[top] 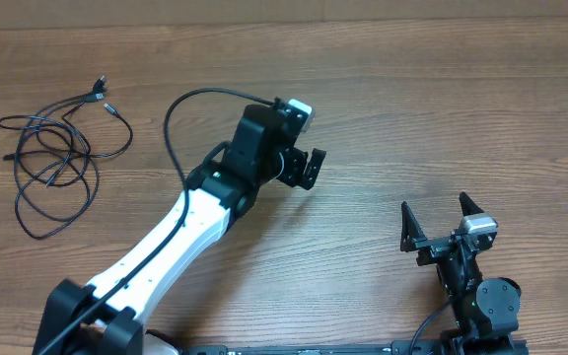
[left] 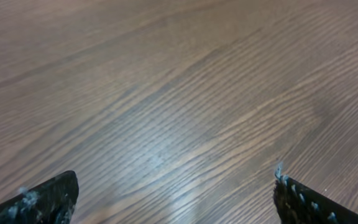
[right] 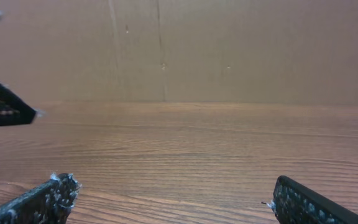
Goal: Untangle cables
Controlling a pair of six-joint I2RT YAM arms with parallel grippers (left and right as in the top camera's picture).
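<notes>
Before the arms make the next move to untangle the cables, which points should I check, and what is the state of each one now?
1. Left hand open and empty: ok.
2. Right hand open and empty: ok.
3. Cables found: ok, one tangled heap at the left side of the table.
4. Left hand close to the heap: not ok, it is over mid-table and its wrist view shows only wood.
5. Right hand close to the heap: not ok, it is at the near right side, far from it.
6. Where the strands cross: cannot tell, too thin in the overhead view.
</notes>
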